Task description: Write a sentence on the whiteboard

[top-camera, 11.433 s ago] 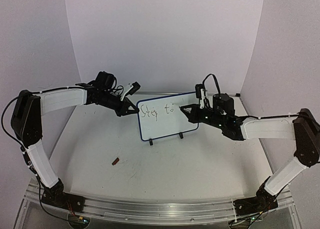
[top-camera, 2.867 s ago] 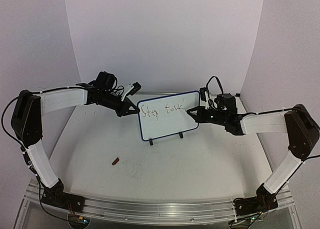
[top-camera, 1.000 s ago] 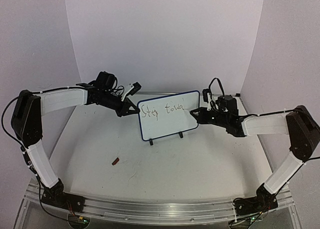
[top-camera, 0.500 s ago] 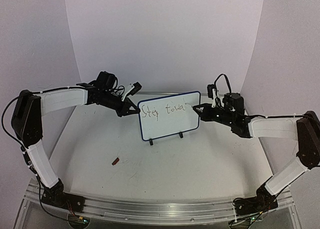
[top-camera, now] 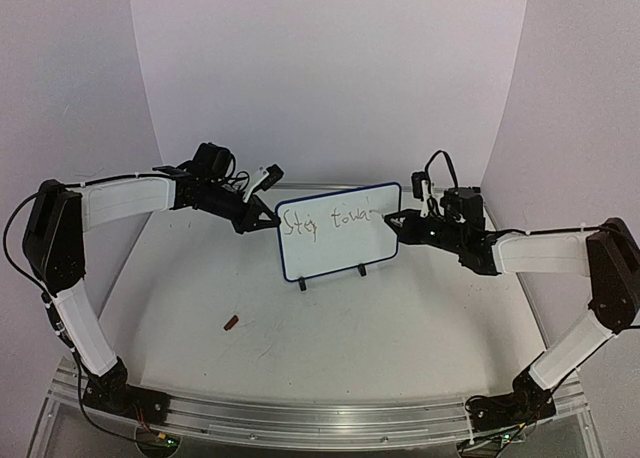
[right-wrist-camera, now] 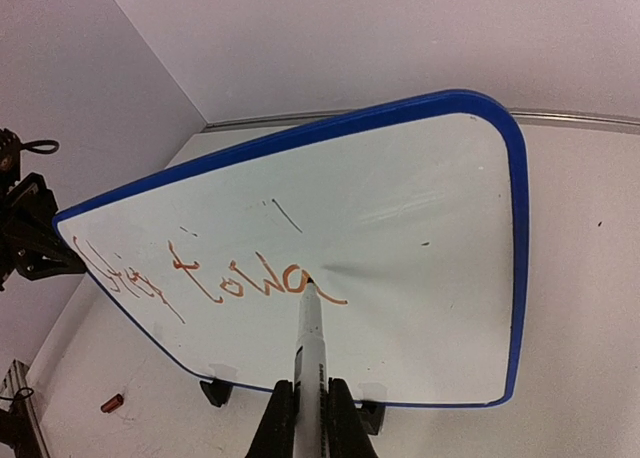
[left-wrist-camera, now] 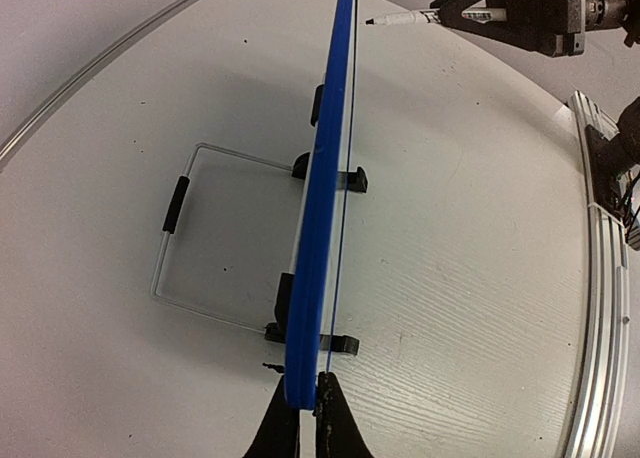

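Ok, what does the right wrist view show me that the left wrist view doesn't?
Only the right wrist: the whiteboard face-on, with the sentence reading roughly "Step towa" and the marker tip at the last letter. Only the left wrist: the board edge-on, the wire stand behind it, and the left gripper with its jaws shut on the board's near edge. Both: the board, its black feet, and the marker clamped in the right gripper.
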Available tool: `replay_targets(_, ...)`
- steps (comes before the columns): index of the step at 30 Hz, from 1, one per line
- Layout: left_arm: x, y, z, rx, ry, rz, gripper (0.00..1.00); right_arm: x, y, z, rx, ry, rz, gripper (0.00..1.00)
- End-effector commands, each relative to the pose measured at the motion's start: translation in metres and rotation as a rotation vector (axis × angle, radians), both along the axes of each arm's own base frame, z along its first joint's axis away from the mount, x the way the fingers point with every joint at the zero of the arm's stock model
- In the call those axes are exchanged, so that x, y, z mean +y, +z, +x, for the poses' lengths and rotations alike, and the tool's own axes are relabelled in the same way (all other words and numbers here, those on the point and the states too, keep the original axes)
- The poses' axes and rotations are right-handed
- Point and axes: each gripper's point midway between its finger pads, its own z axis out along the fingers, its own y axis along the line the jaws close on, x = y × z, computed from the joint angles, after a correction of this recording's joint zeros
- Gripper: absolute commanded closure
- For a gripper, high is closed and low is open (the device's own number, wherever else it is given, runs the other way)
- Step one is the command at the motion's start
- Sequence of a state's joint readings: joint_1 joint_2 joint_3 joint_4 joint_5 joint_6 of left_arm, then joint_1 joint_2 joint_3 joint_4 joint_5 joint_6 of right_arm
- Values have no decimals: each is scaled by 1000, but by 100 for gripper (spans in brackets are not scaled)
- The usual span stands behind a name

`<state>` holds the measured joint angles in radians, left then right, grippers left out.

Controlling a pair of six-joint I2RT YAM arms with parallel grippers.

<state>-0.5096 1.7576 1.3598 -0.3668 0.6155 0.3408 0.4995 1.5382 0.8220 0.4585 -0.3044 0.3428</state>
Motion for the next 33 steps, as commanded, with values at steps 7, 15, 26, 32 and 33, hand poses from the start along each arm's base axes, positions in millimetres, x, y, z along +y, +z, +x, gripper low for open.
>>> replay_targets(7, 10, -42, -5, 78, 17, 124, 100, 6, 21, 17, -53, -13, 34, 100)
replay_targets(15, 10, -42, -4, 78, 17, 125, 100, 2, 17, 21, -43, -47, 32, 100)
replay_targets(26, 11, -43, -4, 79, 17, 127, 100, -12, 20, 22, -58, -121, 27, 100)
replay_targets(32, 11, -42, -4, 79, 17, 126, 100, -11, 12, 21, -38, -115, 25, 100)
replay_targets(33, 10, -42, -4, 78, 16, 126, 100, -10, 10, 21, -33, -112, 25, 100)
